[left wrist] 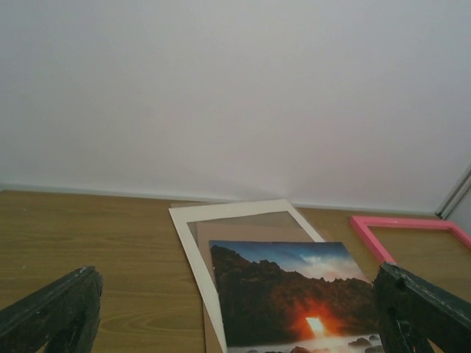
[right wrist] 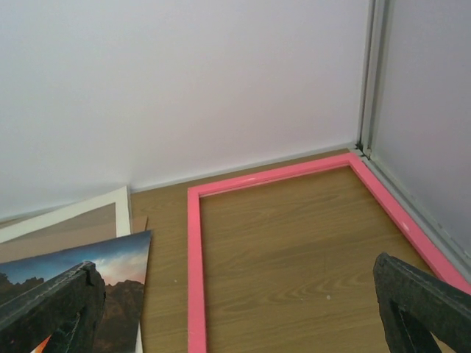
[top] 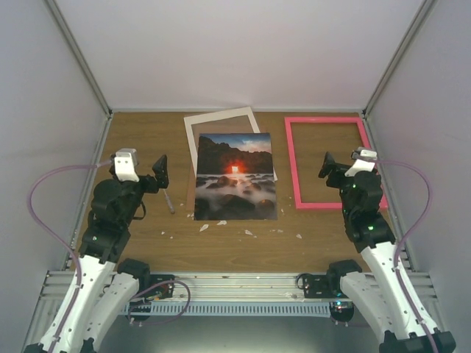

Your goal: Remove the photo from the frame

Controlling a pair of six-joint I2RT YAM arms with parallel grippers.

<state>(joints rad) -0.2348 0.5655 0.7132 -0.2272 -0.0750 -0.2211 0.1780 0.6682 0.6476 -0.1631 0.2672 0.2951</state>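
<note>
The photo (top: 235, 176) lies flat on the table's middle, out of the frame, partly over a brown backing board (top: 192, 193) and a white mat (top: 221, 118). The empty pink frame (top: 292, 165) lies flat to its right, bare wood showing inside it. My left gripper (top: 147, 176) is open and empty above the table, left of the photo. My right gripper (top: 344, 170) is open and empty over the frame's right side. The left wrist view shows the photo (left wrist: 287, 294), mat (left wrist: 191, 250) and frame (left wrist: 368, 234) between wide fingers (left wrist: 51, 312). The right wrist view shows the frame (right wrist: 193, 257) and the photo's corner (right wrist: 121, 283).
A thin grey stick-like tool (top: 168, 200) lies just left of the backing board. Small white scraps (top: 204, 227) are scattered on the wood in front of the photo. White walls close in the back and both sides; a metal rail (top: 235, 283) runs along the near edge.
</note>
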